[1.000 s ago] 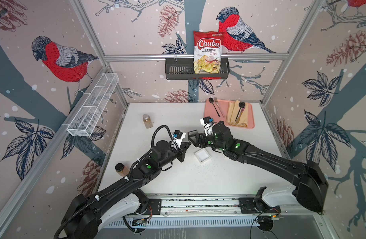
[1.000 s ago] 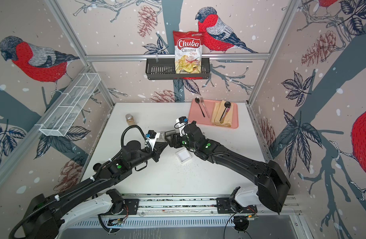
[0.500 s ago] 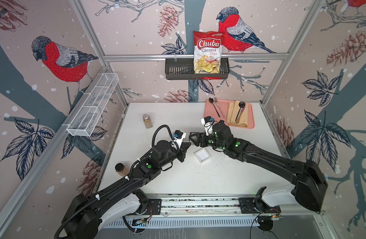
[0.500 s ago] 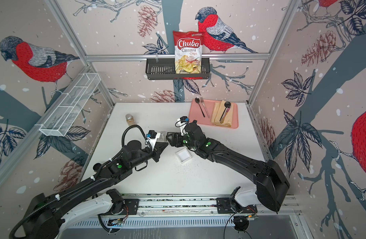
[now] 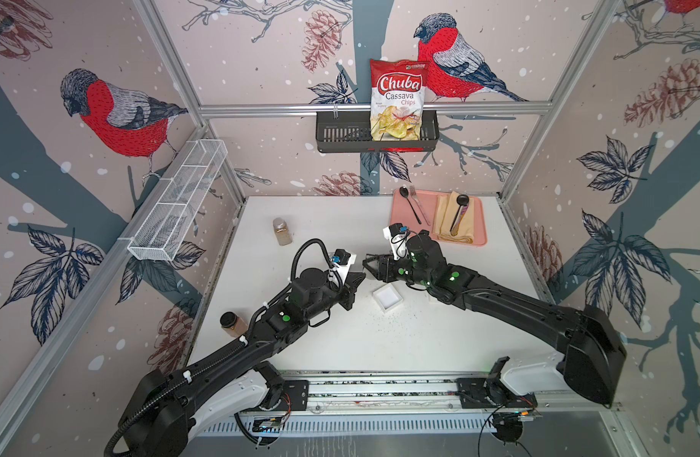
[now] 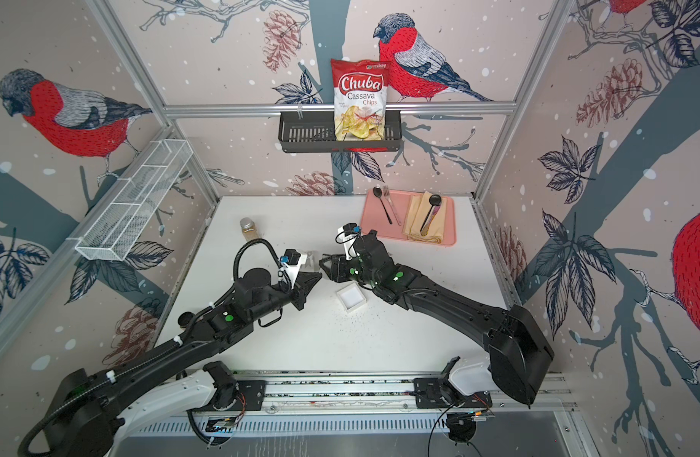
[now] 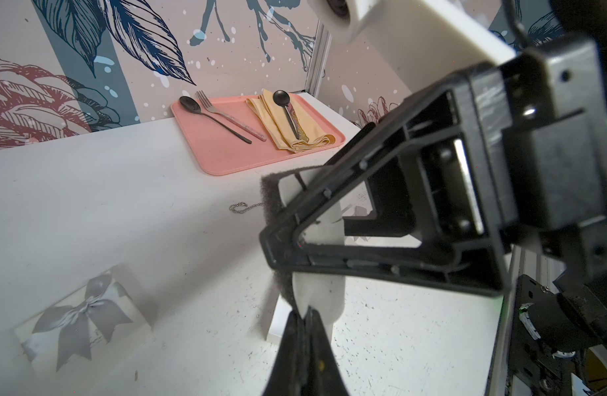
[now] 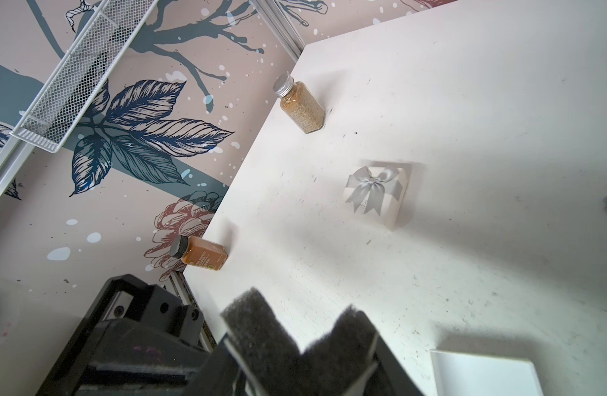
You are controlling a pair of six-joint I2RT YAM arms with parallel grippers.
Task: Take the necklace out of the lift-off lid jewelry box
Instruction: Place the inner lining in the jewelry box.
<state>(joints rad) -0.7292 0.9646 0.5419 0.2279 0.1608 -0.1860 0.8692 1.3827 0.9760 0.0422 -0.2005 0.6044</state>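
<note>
Now, necklace: laid on the white table, outside the open box base.
Left gripper: jaws pressed together.
Right gripper: spread or closed cannot be told; dark foam is seen at it.
Bow-topped lid: set apart from the base.

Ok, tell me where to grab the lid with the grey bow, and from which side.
Take the lid by two opposite side walls, coming straight down from above. It lies flat on the table with the bow facing up. The walls are straight and parallel, while the bow is soft and would likely slip.
</note>
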